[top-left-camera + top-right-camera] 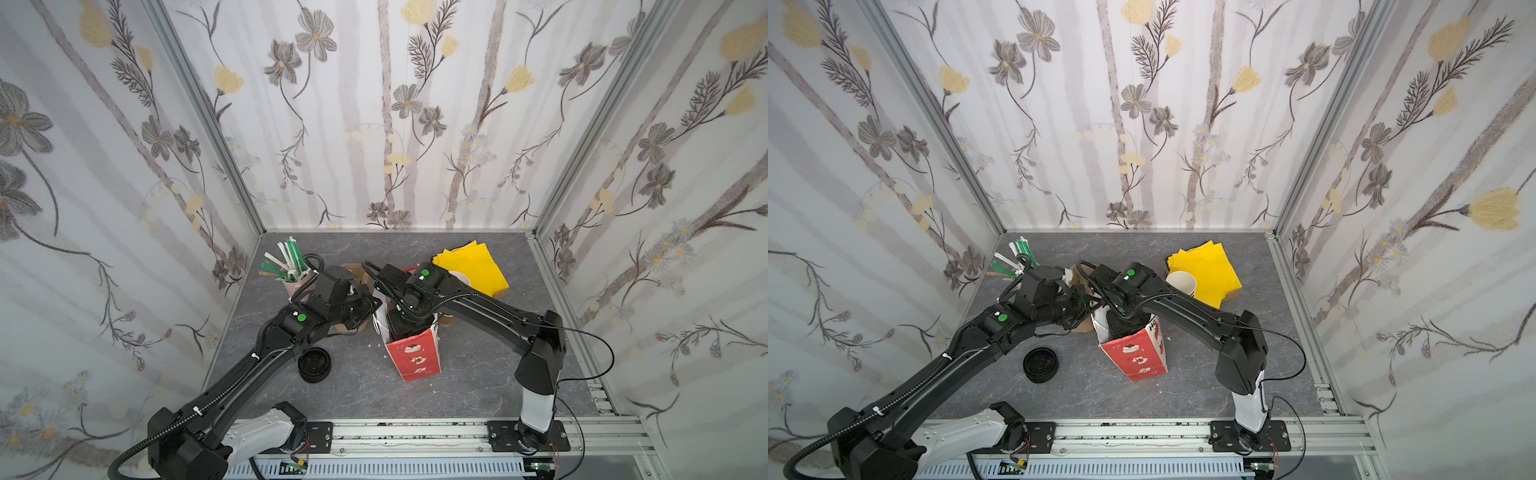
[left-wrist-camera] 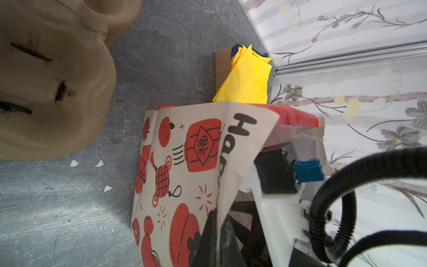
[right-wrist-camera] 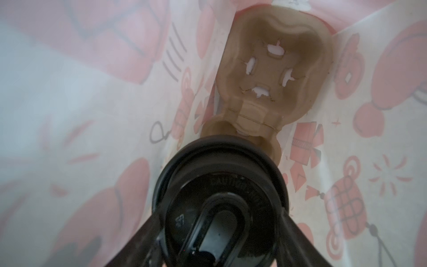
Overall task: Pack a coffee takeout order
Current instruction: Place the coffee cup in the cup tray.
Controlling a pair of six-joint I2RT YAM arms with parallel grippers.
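Floral-papered walls boxed in a grey desk. L end effector was pinched shut on the bag rim, holding the mouth wide. R end effector was deep inside the bag, fingers closed round the black-lidded cup. The lid covered one well of the pulp carrier lying at the bag's bottom, w/ the other well empty. Couldn't tell if the cup was seated. Outside the bag, in a top view: yellow napkins toward the back, green straws in a pink holder, spare lids by the L arm. Judged approx halfway: carrier in, cup going in. Left to do: let go of cup, add napkin & straw
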